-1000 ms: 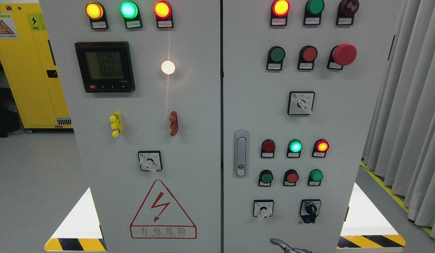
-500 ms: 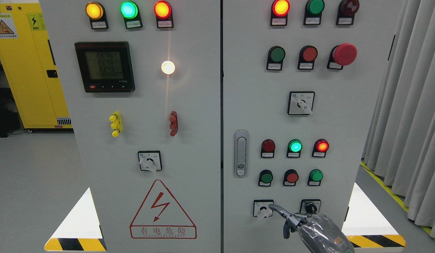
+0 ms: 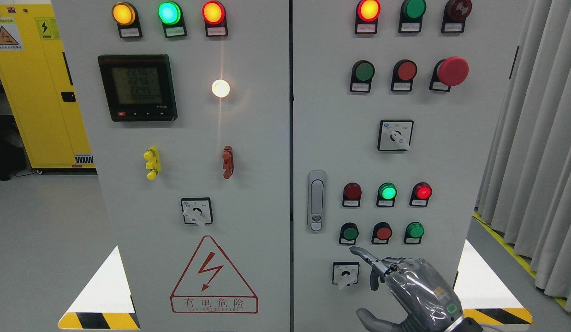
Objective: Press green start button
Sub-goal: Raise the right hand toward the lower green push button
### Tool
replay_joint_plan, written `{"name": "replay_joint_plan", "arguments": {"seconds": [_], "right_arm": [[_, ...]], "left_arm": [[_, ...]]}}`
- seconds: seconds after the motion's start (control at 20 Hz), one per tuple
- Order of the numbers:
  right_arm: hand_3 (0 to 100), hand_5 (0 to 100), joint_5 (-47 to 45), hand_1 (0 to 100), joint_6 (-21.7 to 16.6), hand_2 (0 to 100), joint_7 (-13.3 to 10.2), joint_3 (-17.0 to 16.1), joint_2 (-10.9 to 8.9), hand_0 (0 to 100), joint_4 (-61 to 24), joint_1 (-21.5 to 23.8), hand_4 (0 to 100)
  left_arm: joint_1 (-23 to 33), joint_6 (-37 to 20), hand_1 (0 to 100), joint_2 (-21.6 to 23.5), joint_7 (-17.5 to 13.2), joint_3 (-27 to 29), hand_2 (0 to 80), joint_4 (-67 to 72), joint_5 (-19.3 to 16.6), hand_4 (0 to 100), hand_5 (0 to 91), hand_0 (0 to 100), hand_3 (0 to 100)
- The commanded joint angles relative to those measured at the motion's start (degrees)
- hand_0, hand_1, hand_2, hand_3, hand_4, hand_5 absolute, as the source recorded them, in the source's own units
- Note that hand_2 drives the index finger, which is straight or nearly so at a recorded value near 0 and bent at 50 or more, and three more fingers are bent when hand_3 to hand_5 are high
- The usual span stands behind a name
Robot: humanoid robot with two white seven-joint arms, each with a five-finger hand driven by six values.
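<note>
On the right cabinet door, the lower button row holds a dark green button point(image 3: 349, 233), a red button point(image 3: 383, 233) and a brighter green button point(image 3: 414, 230). Above it are a dark red lamp point(image 3: 352, 191), a lit green lamp point(image 3: 387, 191) and a lit red lamp point(image 3: 422, 191). My right hand point(image 3: 382, 272), wrapped in clear film, comes up from the bottom right. Its index finger point(image 3: 361, 254) is stretched out up and left, the tip just below the dark green button and apart from it. The other fingers are curled and hold nothing. My left arm is out of view.
A rotary selector point(image 3: 345, 273) sits just left of my hand, which hides the key switch. A door handle point(image 3: 316, 200) is further left. Higher up are a green button point(image 3: 363, 71), a red button point(image 3: 406, 71), a red mushroom stop point(image 3: 452, 71) and another selector point(image 3: 395, 135). Curtains point(image 3: 539, 138) hang at the right.
My right hand has risen from the bottom edge. Its index fingertip moved up from the selector row to just under the dark green button, and the hand now covers the key switch.
</note>
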Motion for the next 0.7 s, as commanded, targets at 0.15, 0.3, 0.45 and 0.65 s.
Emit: {"name": "replay_joint_plan", "arguments": {"seconds": [0.15,0.3,0.45,0.65], "right_arm": [[65,67,0.55,63,0.86,0,-0.05,1.42,0.02,37,4.16,-2.01,67],[65,67,0.55,63,1.22,0,0.04,1.25,0.02,37,4.43,-2.19,67],[65,66,0.55,62,1.22,0,0.04,0.9,0.02,38,5.21,-2.89,67],[65,66,0.55,62,1.22,0,0.04,0.63,0.02,38,5.74,-3.33,67]], "left_arm": [[-1.32,0.06,56,-2.54,-0.01,-0.12,0.0,-1.58,-0.09,0,0.0,12,0],[-1.32,0.06,56,-2.54,-0.01,-0.2,0.0,-1.58,-0.09,0,0.0,12,0],[-1.32,0.15,56,-2.63,-0.01,-0.2,0.0,-1.58,-0.09,0,0.0,12,0],[-1.32,0.06,56,-2.54,-0.01,-0.2,0.0,-1.58,-0.09,0,0.0,12,0]]}}
